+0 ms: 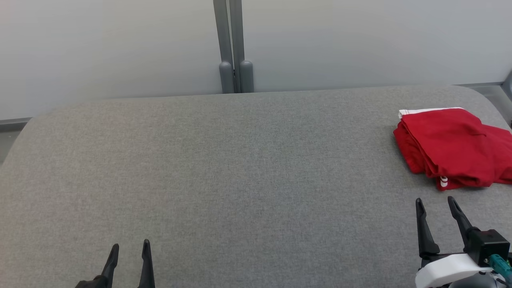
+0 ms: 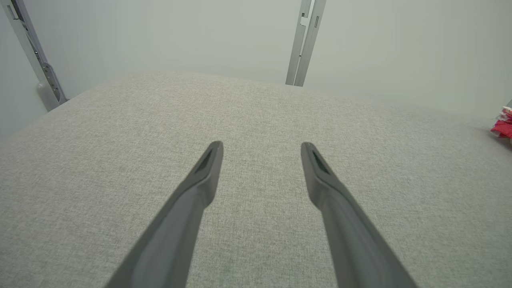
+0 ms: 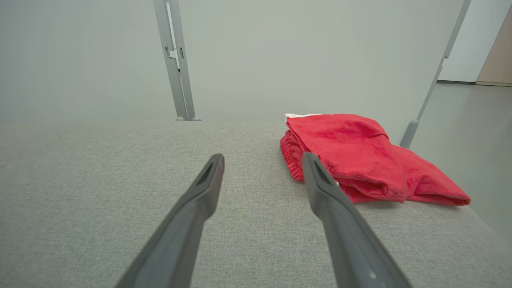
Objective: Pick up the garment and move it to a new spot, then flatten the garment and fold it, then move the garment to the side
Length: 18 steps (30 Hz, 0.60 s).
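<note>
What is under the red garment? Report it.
The red garment rests on the grey table, whose fabric top shows beside it. Whatever lies beneath or between its folds is covered.

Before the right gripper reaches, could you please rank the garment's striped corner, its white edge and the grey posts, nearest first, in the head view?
1. Striped corner, just ahead of right gripper.
2. White edge, farther back, right.
3. Grey posts, far back, leftward.

The red garment [image 1: 454,146] with white trim lies folded in a loose stack near the table's right edge.
</note>
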{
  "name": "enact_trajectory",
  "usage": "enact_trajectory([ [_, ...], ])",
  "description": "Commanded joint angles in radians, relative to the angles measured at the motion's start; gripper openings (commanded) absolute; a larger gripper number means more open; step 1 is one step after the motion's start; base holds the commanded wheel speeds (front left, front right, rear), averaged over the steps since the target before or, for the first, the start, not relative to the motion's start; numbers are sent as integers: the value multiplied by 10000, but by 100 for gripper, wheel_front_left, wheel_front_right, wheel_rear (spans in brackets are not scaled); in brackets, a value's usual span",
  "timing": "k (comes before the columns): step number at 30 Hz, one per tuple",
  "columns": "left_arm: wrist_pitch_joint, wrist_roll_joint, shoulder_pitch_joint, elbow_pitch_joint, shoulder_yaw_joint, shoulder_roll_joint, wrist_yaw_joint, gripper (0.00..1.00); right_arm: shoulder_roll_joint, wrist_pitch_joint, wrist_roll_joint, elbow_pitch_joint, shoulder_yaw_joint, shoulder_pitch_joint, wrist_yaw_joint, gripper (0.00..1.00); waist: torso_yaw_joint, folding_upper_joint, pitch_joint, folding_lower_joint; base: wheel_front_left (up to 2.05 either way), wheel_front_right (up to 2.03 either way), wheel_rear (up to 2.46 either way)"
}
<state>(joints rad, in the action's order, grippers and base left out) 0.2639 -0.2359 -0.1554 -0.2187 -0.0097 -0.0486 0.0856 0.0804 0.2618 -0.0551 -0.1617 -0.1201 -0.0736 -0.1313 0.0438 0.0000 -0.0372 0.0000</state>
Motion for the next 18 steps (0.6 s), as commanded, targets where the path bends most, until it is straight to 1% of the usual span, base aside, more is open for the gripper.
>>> enact_trajectory([
  [1,1,9,-39,-69,44,-41,57,100,-47,32,103,104,-38,-147,12,100,115,0,-82,0,0,0,0],
  [8,1,-45,97,-269,19,-40,183,100,-236,34,225,140,-46,-173,12,100,167,0,-72,0,0,0,0],
  [17,1,3,299,-387,-85,-38,269,100,-279,36,277,-108,-38,-134,12,100,152,0,-51,0,0,0,0],
  [18,-1,11,145,-390,-82,-2,215,0,-290,0,224,-114,-27,-92,0,0,153,0,-51,0,0,0,0],
])
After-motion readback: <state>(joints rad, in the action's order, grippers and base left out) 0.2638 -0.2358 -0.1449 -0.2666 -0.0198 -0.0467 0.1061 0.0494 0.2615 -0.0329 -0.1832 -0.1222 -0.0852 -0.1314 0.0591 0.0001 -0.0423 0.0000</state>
